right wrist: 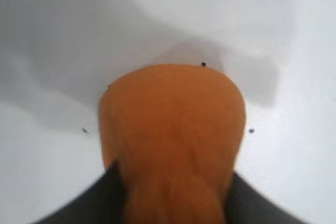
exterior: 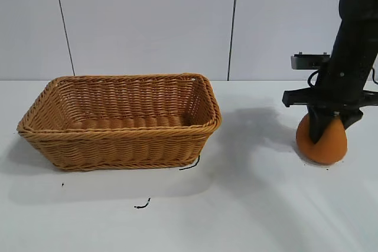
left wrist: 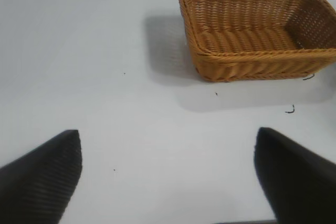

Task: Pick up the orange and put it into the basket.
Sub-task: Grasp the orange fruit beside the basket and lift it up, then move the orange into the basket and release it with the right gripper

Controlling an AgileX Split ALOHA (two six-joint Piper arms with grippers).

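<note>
- The right gripper (exterior: pixel 325 127) points straight down over the orange (exterior: pixel 322 143), its dark fingers (exterior: pixel 319 128) clamped on the fruit's narrow upper part.
- In the right wrist view the orange (right wrist: pixel 173 129) fills the middle, with the dark fingers (right wrist: pixel 97 203) pressing in on either side of its neck.
- The orange sits on the white table (exterior: pixel 254 205) at the far right of the exterior view, well apart from the basket (exterior: pixel 121 122); whether its underside touches the surface or is just clear of it cannot be told.
- The right arm (exterior: pixel 351 45) rises steeply from the gripper, leaning slightly outward, and its upper part is cut off by the frame's edge.
- The fruit's knobbed top shows between the fingers.
- The left gripper (left wrist: pixel 168 177) does not appear in the exterior view; in its own wrist view its two dark fingers (left wrist: pixel 42 177) stand spread wide with bare table (left wrist: pixel 105 77) between them, only their tips in frame.
- From that view the basket (left wrist: pixel 252 61) lies farther off, its far corner cut by the frame.
- A few small dark flecks (exterior: pixel 142 205) lie on the table in front of the basket.
</note>
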